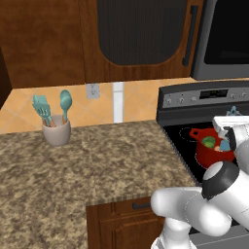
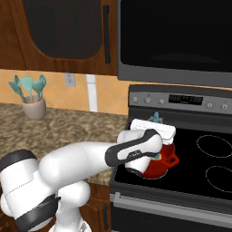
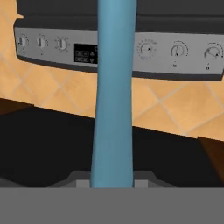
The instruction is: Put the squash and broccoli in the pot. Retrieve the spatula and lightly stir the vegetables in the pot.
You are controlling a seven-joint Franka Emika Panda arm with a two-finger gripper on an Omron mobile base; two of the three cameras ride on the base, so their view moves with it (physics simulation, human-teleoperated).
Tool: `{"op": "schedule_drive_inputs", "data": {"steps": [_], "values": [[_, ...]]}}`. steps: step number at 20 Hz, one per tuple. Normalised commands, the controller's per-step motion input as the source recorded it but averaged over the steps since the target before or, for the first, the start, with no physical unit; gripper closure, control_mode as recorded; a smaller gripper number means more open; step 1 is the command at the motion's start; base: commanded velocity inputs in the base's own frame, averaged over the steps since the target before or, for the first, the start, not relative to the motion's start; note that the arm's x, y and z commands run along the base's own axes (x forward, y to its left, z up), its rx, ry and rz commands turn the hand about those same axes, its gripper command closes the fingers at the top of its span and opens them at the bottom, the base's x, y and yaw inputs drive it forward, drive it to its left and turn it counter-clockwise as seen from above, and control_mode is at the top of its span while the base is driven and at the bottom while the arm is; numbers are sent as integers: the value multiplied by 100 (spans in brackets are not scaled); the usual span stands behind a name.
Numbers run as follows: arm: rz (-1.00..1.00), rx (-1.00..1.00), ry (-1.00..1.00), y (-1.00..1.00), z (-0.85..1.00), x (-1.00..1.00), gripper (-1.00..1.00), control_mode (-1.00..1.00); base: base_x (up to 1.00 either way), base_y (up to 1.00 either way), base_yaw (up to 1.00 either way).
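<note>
Spatula (image 3: 113,92) handle is seen nearest the hand cam, clamped between the nearly closed fingers of the gripper (image 3: 112,183), long axis running across the fingers, down toward the pot. Gripper is held directly over the pot (image 1: 211,151) on the stove; broccoli (image 1: 209,142) is seen inside. Blade end judged low, near pot; squash can't be told.

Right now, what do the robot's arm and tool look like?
The arm is made of glossy white rounded links with dark grey bands at the joints. It ends in a flat, boxy white hand carrying the tool. No cables are visible.
</note>
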Motion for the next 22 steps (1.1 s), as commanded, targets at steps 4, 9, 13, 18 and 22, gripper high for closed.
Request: {"op": "schedule_drive_inputs", "data": {"steps": [4,9,13,18,22], "values": [[0,1,-7,24,-12,45,100,-100,0,0,0],[0,7,-19,9,-17,42,100,-100,0,0,0],[0,4,-5,0,-18,23,100,-100,0,0,0],[0,1,7,0,-40,4,100,-100,0,0,0],[0,0,27,0,-23,-15,100,-100,0,0,0]]}}
